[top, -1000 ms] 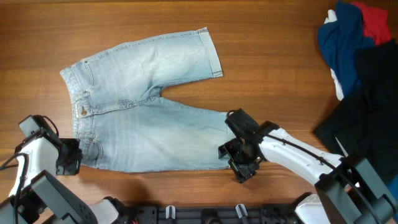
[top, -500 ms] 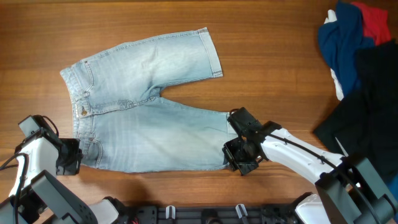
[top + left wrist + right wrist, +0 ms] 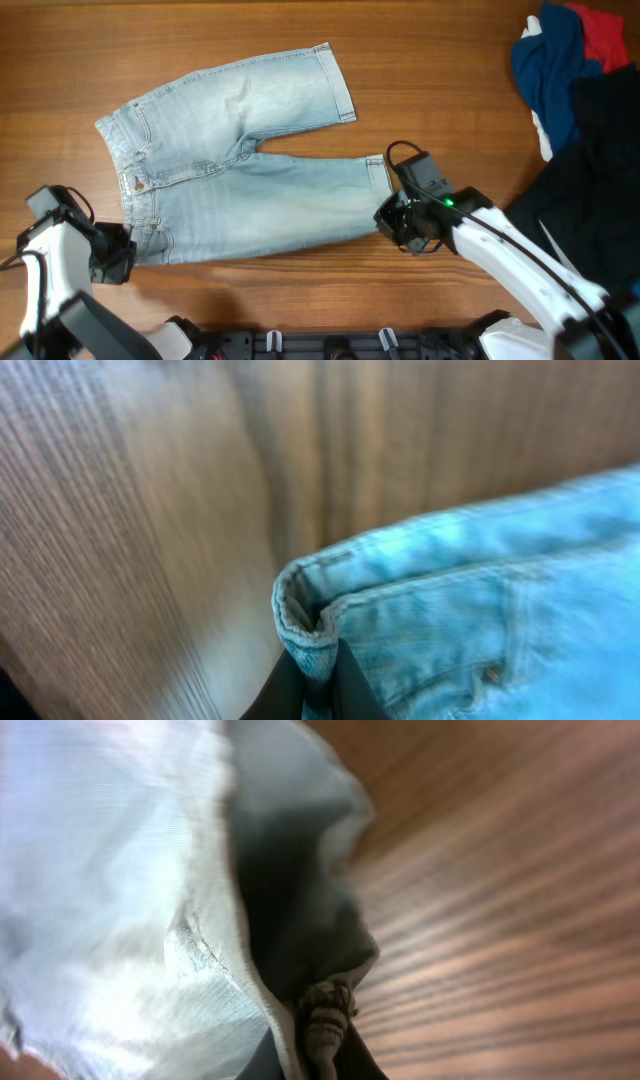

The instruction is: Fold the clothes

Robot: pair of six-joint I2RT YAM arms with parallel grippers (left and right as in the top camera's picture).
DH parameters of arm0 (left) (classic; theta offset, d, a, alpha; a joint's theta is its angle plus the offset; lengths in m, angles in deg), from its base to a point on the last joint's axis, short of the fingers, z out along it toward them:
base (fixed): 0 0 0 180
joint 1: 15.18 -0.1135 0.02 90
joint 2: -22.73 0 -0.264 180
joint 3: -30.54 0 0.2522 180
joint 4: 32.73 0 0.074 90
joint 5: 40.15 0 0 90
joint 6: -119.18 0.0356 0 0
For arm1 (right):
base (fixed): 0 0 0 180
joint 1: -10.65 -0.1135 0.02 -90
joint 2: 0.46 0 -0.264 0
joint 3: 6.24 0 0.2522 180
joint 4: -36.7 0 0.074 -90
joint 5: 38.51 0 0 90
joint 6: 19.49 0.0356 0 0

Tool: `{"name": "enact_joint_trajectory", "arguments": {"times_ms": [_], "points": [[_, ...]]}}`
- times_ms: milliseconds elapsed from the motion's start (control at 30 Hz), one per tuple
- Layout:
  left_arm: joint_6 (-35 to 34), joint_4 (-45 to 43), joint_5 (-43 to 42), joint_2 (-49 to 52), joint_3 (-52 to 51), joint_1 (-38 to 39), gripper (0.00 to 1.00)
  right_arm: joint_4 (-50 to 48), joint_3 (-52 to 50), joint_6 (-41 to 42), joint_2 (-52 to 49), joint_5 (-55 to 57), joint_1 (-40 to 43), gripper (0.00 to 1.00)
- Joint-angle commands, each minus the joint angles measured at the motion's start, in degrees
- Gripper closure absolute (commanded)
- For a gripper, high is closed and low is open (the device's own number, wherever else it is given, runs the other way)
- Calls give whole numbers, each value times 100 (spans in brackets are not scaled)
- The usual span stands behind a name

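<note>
The shorts [image 3: 240, 170] are lying on the tabletop [image 3: 450, 80] with the near leg's hem raised. The left pincer [image 3: 120, 254] is pinching the waistband corner, and the right pincer [image 3: 388, 214] is clamping the near hem. Both should be lifting evenly, carrying that edge across.

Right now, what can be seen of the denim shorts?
The denim shorts are light blue, faded, front up, with a button at the fly. They lie spread on the wooden table, waistband to the left, legs to the right, the far leg splayed away. The left gripper is shut on the near waistband corner; the right gripper is shut on the near leg's hem.
</note>
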Motion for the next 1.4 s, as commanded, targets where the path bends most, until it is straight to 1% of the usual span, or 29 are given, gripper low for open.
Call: {"name": "enact_joint_trajectory", "arguments": {"times_ms": [0, 133, 233, 367, 467, 633, 767, 800, 900, 1000, 1133, 1233, 1367], "points": [[658, 188, -404, -671, 319, -42, 96, 50, 203, -1357, 669, 1309, 59, 96], [846, 608, -487, -1235, 503, -44, 96, 446, 411, -1766, 1261, 1788, 61, 96], [870, 1073, -487, -1657, 804, -42, 96, 997, 693, -1843, 1606, 2251, 61, 96], [1093, 1731, -511, -2181, 1416, -42, 96, 1609, 1246, -2157, 1915, 2782, 61, 96], [1119, 2114, -533, -2437, 1825, -42, 96, 1899, 1652, -2275, 1989, 2907, 61, 96], [1117, 2146, -636, -2590, 1989, -42, 96, 1902, 2297, -3145, 1902, 2922, 61, 96], [1062, 1893, -636, -2284, 1989, -42, 96, 1808, 2933, -4181, 1340, 2918, 61, 96], [981, 1805, -636, -2186, 1989, -42, 96, 1805, 3053, -4323, 1191, 2914, 61, 96], [935, 1464, -636, -1893, 1989, -44, 96, 1834, 3644, -4889, 402, 2852, 59, 96], [772, 1165, -640, -1617, 1989, -42, 96, 1714, 4087, -5209, -341, 2830, 59, 96], [772, 852, -636, -1235, 1989, -42, 96, 1274, 4500, -5613, -1202, 2789, 61, 96], [769, 544, -638, -901, 1989, -42, 96, 693, 4603, -5877, -1742, 2702, 61, 96], [697, 256, -638, -479, 1989, -42, 96, 146, 4603, -6039, -2197, 2618, 59, 96]]}}
